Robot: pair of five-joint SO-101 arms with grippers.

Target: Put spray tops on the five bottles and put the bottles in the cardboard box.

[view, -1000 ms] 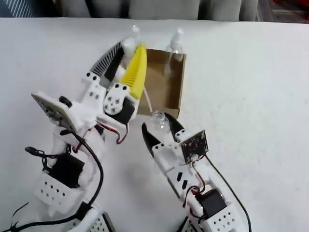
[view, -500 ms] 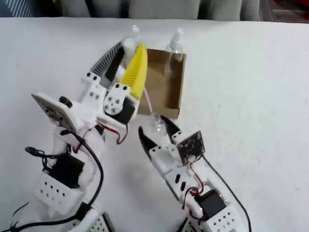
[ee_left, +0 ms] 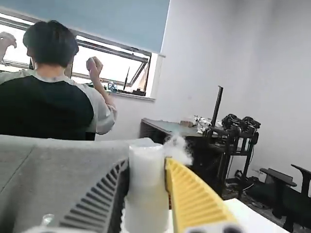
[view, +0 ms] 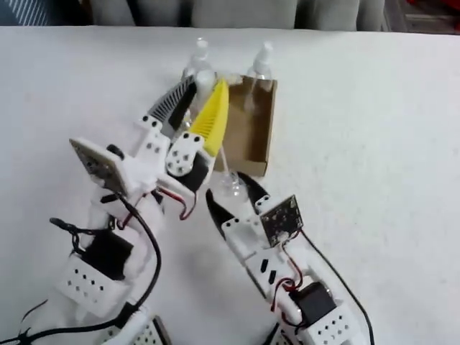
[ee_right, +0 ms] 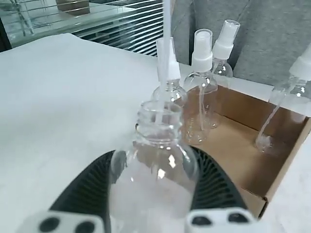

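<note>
White arms, black cables, yellow-and-grey jaws on the left arm.

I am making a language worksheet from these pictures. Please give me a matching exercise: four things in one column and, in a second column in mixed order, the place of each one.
Things
1. spray top
2. bottle without a top
3. bottles with tops
4. cardboard box

Places
A. held in the right gripper
B. on the table, beyond the right gripper
C. held in the left gripper
D. standing inside the box

Pairs: 1-C, 2-A, 3-D, 4-B
</note>
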